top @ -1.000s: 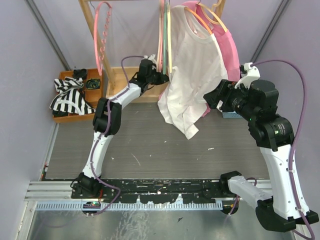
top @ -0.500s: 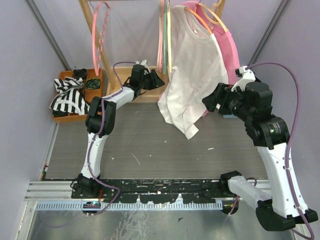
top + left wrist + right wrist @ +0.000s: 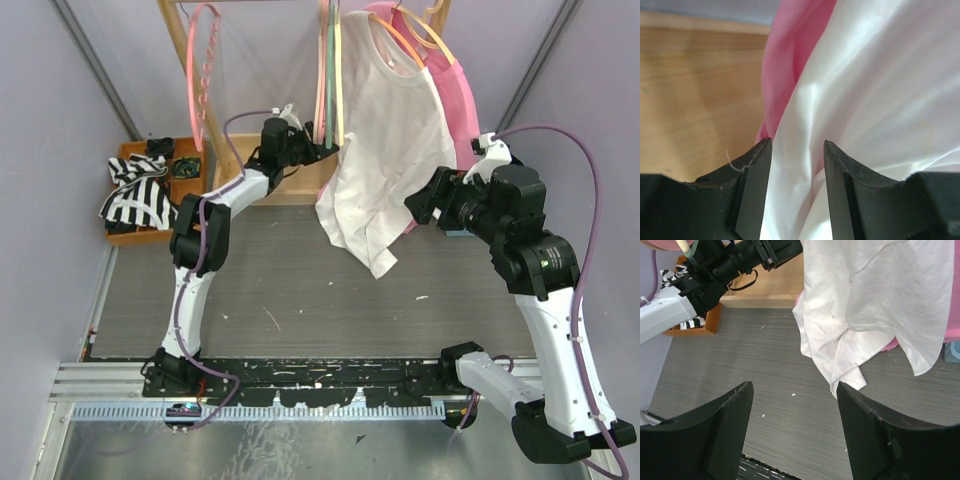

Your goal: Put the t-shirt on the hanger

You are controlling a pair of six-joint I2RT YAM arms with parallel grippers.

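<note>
Left gripper [image 3: 797, 145] has opened and shifted slightly at the t-shirt's [image 3: 385, 140] left edge.
We see its fingers parted around a loose fold of white cloth, straddling it without pinching. The right gripper [image 3: 795, 387], spread wide and empty, waits just right of the shirt. The t-shirt hangs from the hanger [image 3: 400, 40] at the far rail, collar up and far, hem drooping toward us, its long axis running far to near. It lies right of the left hand, the nearer one.

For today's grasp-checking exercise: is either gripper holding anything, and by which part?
Nothing is held. The left gripper is open, with the t-shirt loose between its jaws; the right gripper is open and empty.
</note>
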